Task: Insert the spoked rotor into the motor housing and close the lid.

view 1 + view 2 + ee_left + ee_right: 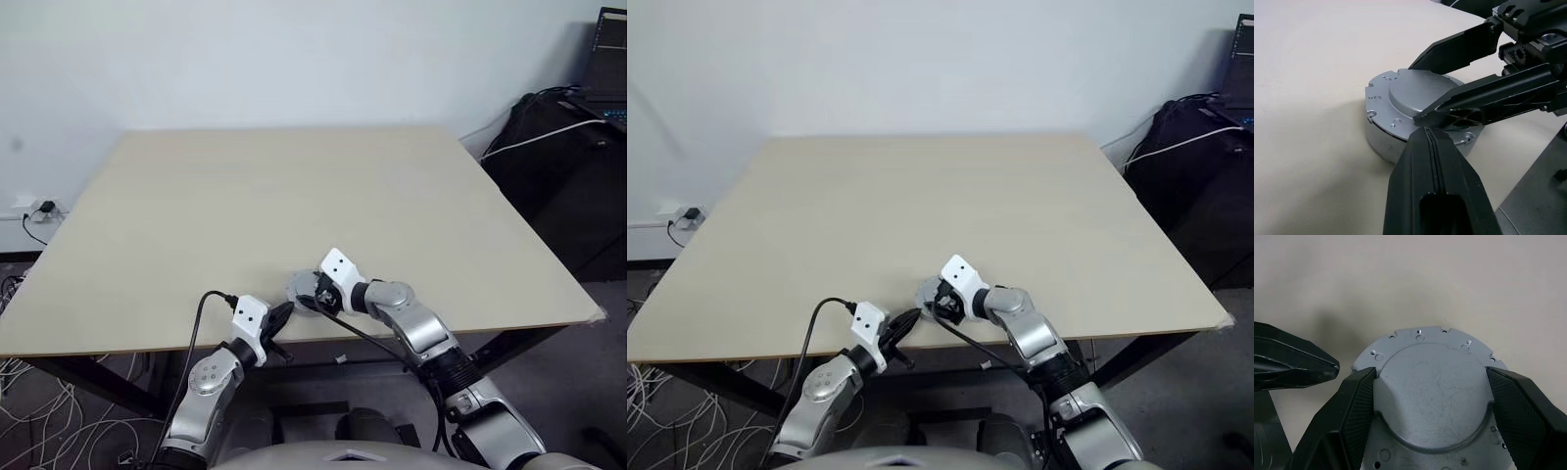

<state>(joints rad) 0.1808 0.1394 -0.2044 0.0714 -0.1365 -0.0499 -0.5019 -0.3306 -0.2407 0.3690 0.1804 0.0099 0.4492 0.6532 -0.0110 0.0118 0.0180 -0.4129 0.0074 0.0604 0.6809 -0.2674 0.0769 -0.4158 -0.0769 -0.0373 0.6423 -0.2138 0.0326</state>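
Two fingers of the right gripper (1430, 396) are clamped around the lid (1418, 93) on the table (294, 196), while the left gripper (1427, 134) is pressed together beside it.

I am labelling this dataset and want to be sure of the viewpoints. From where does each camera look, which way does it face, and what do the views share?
Left eye and right eye views: on the head, facing forward and down over the table; both arms show.
Left wrist view: along the shut left gripper, toward the lid on its round silvery body.
Right wrist view: down along the right gripper, its fingers on either side of the lid's raised centre.
Shared: the lid and both grippers.
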